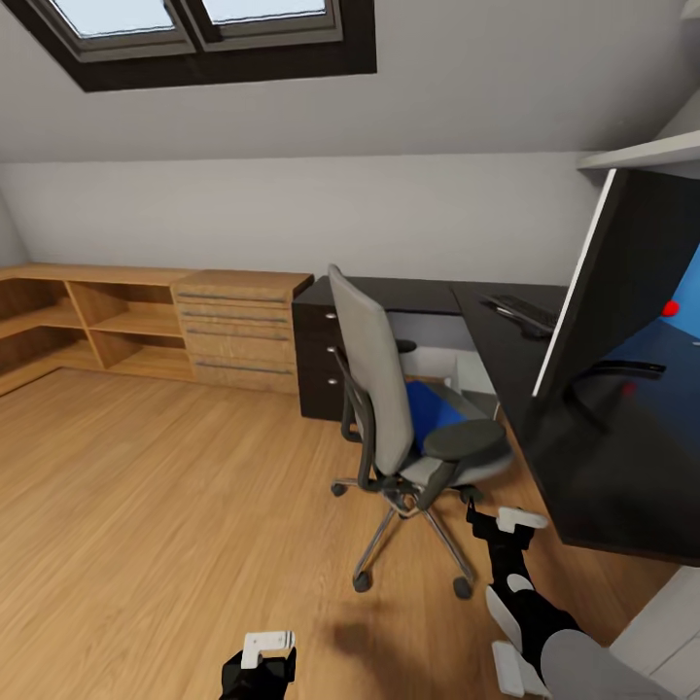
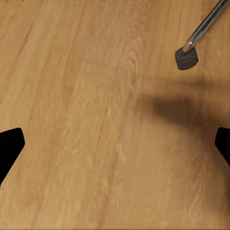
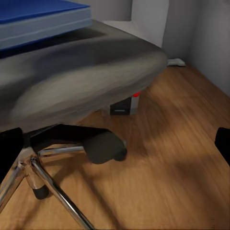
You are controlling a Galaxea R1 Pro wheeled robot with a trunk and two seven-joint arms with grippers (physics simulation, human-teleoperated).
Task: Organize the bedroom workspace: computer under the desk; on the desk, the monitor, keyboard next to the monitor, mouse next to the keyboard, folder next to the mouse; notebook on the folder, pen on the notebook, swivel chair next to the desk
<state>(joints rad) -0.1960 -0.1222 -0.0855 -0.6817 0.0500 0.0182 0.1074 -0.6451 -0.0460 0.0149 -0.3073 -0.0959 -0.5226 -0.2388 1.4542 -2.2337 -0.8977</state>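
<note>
The grey swivel chair [image 1: 374,389] stands on the floor in front of the black desk [image 1: 428,294], with the blue folder [image 1: 433,406] lying on its seat. My right gripper [image 1: 496,520] is open, low beside the chair's chrome base. From the right wrist the seat's underside [image 3: 81,72] looms close, the folder [image 3: 43,17] on top. My left gripper [image 1: 267,649] hangs open over bare floor, a chair castor [image 2: 186,56] ahead. The monitor [image 1: 632,292] leans large at the right. The keyboard [image 1: 525,311] lies on the desk, the white computer [image 1: 474,374] beneath. Notebook and pen are out of view.
A light wooden chest [image 1: 243,331] and open shelves [image 1: 87,321] line the back wall at the left. Wide wooden floor [image 1: 165,506] spreads left of the chair. A small dark box [image 3: 125,104] sits on the floor beyond the chair's base.
</note>
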